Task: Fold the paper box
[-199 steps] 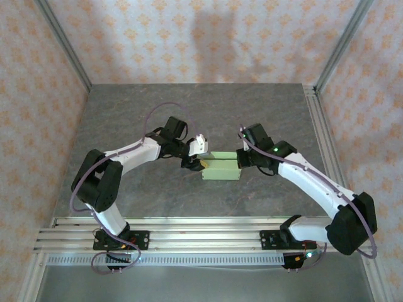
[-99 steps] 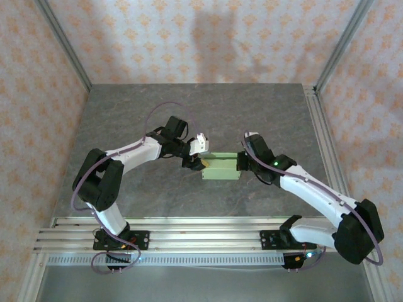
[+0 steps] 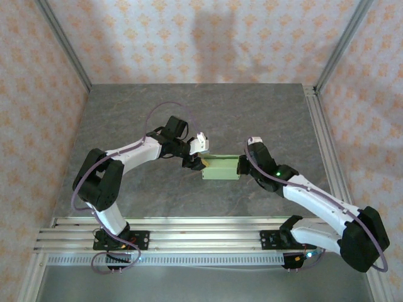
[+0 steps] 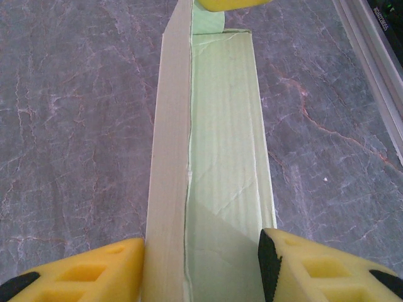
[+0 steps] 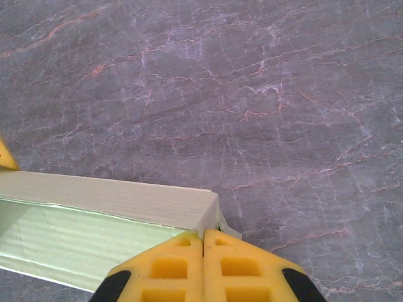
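Top cam: pale light-green rectangular paper box [image 3: 221, 168] lies flat near the middle of the grey marbled stone-look surface [image 3: 189, 107], a touch toward 5 o'clock, w/ its long axis running 9 to 3 o'clock. The white left arm [image 3: 135, 151] reaches the box's 9 o'clock end and the white right arm [image 3: 302, 192] reaches the 3 o'clock end. From up there you can't rly tell what either set of jaws is doing, too small.

Left wrist cam fills that in. The left jaws are spread part way w/ the box end between the yellow foam pads [image 4: 82, 277], one pad against the tan side wall and the other against the green edge, so they're pinching the box across its width. This cam also shows the box [image 4: 227, 157] is open on top, w/ a creased green inside panel and an upright tan wall along the 9 o'clock side. At 12 o'clock, at the far end of the box, a bit of another yellow pad [image 4: 233, 3] pokes in.

Right wrist cam: right jaws pressed together, the pads [image 5: 170, 267] tight w/ no gap, tips right at the box's [image 5: 94, 226] end corner. Can't tell if a flap is caught between them. A yellow sliver [image 5: 5, 157] shows at 9 o'clock, at the box's other end.
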You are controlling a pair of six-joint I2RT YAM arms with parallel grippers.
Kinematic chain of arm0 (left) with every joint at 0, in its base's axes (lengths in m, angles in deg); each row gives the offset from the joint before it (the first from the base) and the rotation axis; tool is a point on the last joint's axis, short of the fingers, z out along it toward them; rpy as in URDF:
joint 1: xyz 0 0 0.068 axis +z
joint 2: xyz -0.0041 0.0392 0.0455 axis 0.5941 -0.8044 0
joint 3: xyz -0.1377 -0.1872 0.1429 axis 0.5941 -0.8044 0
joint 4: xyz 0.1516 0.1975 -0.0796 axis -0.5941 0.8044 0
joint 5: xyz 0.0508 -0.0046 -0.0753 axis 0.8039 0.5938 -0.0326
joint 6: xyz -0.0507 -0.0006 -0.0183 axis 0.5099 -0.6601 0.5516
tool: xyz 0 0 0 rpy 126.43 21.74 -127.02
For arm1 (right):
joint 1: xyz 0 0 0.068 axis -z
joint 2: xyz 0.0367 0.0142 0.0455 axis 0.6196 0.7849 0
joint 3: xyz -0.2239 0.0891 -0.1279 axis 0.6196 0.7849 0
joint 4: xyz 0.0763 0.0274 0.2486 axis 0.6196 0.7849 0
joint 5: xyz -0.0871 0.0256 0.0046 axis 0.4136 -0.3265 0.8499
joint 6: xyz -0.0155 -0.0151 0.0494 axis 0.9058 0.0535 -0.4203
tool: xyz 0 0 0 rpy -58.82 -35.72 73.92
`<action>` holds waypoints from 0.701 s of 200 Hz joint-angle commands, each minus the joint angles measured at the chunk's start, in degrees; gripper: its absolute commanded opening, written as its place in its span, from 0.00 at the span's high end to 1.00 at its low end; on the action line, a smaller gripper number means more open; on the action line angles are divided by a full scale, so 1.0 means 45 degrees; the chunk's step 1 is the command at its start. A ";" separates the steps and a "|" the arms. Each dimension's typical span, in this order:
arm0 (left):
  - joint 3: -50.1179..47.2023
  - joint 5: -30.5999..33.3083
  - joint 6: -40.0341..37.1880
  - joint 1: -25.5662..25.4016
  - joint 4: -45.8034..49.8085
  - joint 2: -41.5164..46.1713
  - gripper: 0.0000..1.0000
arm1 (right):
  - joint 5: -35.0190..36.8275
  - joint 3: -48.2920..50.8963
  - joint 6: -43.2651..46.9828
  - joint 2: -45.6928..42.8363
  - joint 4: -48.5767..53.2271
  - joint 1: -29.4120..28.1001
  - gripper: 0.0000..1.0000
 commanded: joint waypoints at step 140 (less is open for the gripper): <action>-0.2161 0.3002 0.4186 -0.0681 -0.3617 0.2797 0.00 | 0.1231 0.1179 0.0293 -0.0771 -0.0898 -0.0290 1.00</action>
